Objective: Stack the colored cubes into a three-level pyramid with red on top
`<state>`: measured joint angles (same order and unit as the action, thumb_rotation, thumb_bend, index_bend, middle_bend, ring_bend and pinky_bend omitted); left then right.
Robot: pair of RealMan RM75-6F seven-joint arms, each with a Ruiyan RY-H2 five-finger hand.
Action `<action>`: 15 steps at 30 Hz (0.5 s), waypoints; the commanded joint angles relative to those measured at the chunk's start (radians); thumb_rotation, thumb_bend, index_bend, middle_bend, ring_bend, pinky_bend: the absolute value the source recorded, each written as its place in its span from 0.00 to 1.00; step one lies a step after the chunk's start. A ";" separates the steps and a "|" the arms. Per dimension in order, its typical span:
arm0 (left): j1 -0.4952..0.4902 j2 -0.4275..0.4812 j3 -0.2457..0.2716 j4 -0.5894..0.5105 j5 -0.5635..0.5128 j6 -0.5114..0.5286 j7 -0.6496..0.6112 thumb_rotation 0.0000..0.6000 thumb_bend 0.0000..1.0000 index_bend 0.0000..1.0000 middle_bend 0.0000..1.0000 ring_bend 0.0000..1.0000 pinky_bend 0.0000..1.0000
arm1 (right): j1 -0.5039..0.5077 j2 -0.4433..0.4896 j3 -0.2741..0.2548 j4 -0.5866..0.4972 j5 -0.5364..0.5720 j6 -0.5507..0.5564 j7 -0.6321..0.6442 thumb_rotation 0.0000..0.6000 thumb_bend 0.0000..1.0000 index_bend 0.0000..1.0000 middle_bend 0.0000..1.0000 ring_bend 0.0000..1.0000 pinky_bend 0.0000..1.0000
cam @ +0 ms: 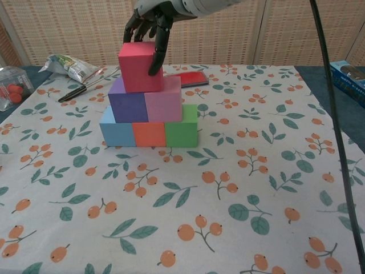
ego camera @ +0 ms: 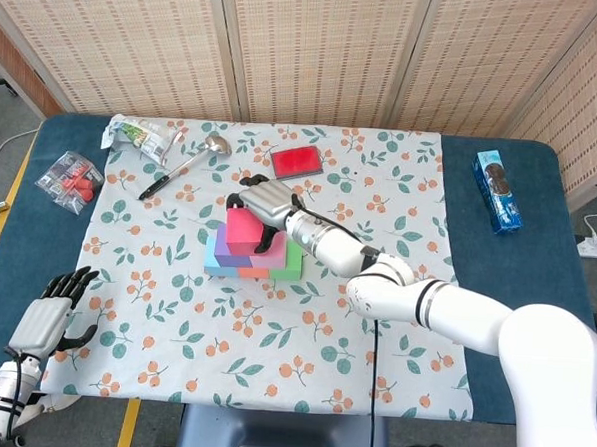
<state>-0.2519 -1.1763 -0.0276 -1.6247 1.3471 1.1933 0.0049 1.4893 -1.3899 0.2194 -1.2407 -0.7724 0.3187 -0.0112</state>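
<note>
No writing reads anywhere; right hand (cam: 149, 17) grips red cube (cam: 138, 66), left hand (ego camera: 45, 315) spread empty.

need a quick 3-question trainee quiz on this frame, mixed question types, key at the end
1. True or false: the red cube sits centred over the two middle cubes.
2. Which hand grips the red cube? A) left hand B) right hand C) neither
3. Fill in: the bottom row, left to right in the chest view, is light blue cube, ____ cube, green cube.

Key
1. True: it sits about centred, roughly half over the purple cube and half over the pink cube.
2. B
3. orange
</note>
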 commanded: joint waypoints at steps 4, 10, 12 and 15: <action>0.002 -0.003 0.002 0.011 0.003 0.000 -0.012 1.00 0.36 0.00 0.00 0.00 0.06 | 0.020 -0.007 -0.028 0.005 0.030 0.018 -0.003 1.00 0.00 0.37 0.30 0.01 0.02; 0.002 -0.005 0.003 0.019 0.006 0.000 -0.020 1.00 0.36 0.00 0.00 0.00 0.06 | 0.036 -0.007 -0.048 -0.005 0.059 0.040 -0.008 1.00 0.00 0.36 0.30 0.01 0.01; 0.002 -0.005 0.003 0.020 0.007 -0.001 -0.022 1.00 0.36 0.00 0.00 0.00 0.06 | 0.041 -0.006 -0.055 -0.008 0.069 0.045 -0.012 1.00 0.00 0.36 0.30 0.01 0.01; 0.003 -0.006 0.005 0.022 0.008 -0.001 -0.024 1.00 0.36 0.00 0.00 0.00 0.06 | 0.049 -0.007 -0.069 -0.009 0.084 0.054 -0.020 1.00 0.00 0.36 0.30 0.01 0.01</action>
<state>-0.2487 -1.1821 -0.0229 -1.6031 1.3549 1.1924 -0.0196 1.5360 -1.3970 0.1529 -1.2489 -0.6913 0.3700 -0.0289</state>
